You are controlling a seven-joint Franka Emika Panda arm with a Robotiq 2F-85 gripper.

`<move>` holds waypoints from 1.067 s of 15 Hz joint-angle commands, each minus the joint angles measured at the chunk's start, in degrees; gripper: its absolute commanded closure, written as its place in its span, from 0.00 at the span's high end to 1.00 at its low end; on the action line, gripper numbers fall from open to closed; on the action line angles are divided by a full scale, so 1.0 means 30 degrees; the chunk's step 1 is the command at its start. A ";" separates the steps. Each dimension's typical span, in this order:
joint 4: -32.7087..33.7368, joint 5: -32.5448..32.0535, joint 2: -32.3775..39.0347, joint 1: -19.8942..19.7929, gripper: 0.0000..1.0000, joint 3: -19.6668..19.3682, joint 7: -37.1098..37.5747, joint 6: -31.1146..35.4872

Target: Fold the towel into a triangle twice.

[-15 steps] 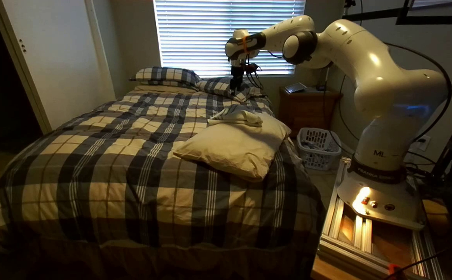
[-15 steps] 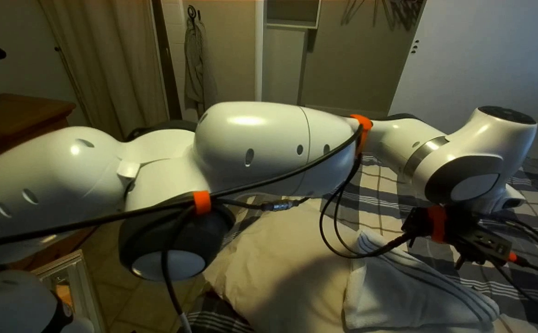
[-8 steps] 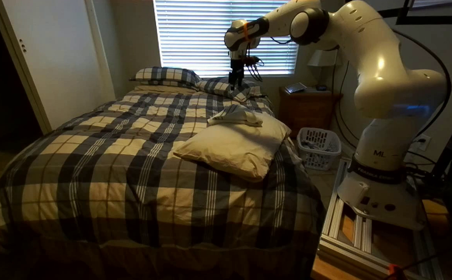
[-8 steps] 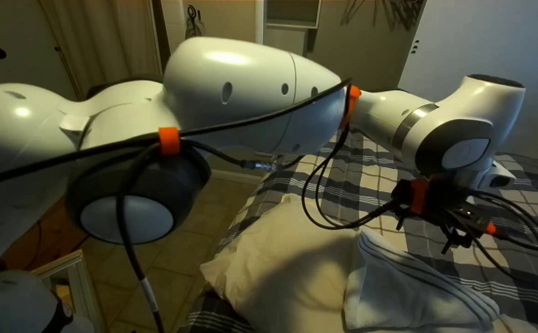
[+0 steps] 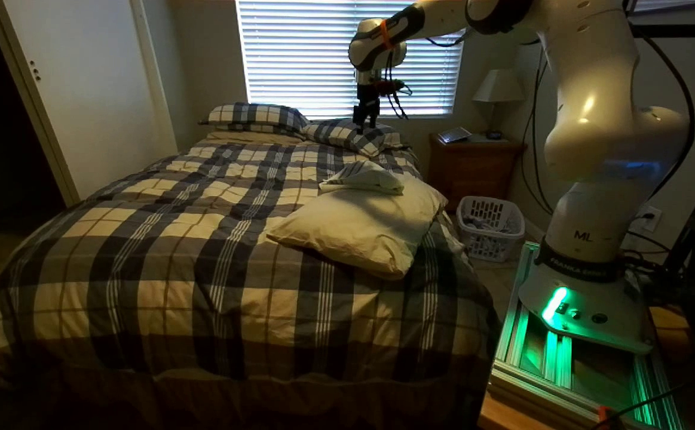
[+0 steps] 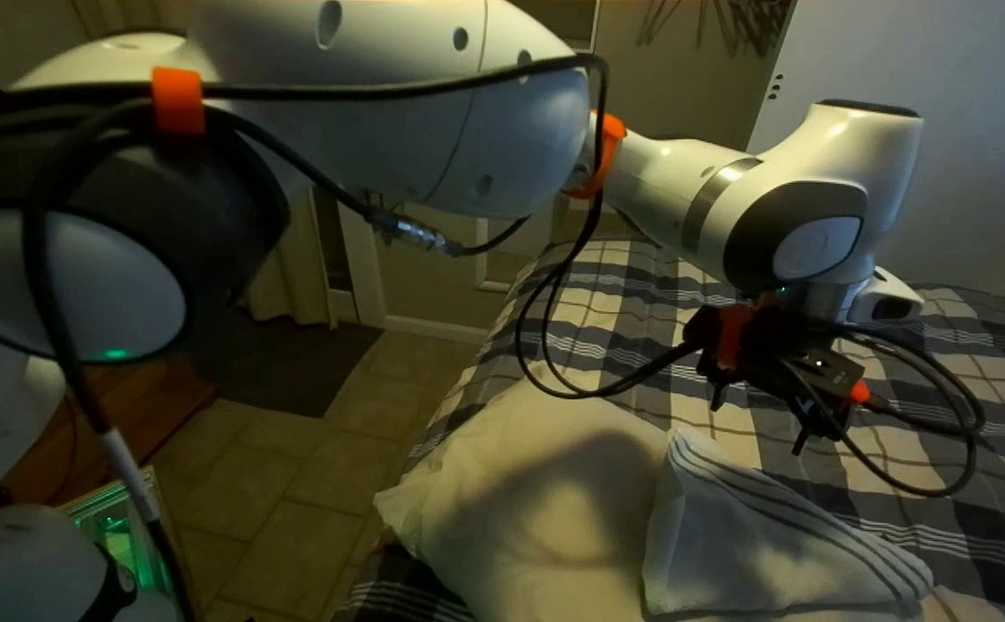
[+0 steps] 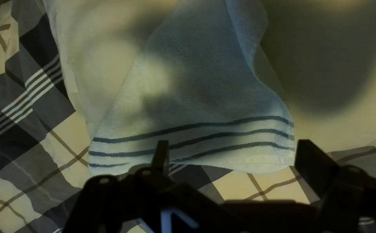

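Overpressing risked
Cream cloth pillow (image 5: 359, 230) may be pinched with striped white towel (image 7: 196, 94) by black two-fingered gripper (image 7: 233, 144) (spread wide).

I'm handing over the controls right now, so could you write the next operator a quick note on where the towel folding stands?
Gripper: open, holding nothing, raised clear of the towel.
Where: the towel, whitish with dark stripes at one end, lies on the cream pillow.
Done: it lies folded in a roughly triangular shape; I can't tell how many folds that is.
Left: check the layers first; if only one triangle fold is in, the second is probably next.
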 commanded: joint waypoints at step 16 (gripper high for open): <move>-0.3447 0.1223 -0.2253 0.1443 1.00 -0.2152 -0.0597 0.1525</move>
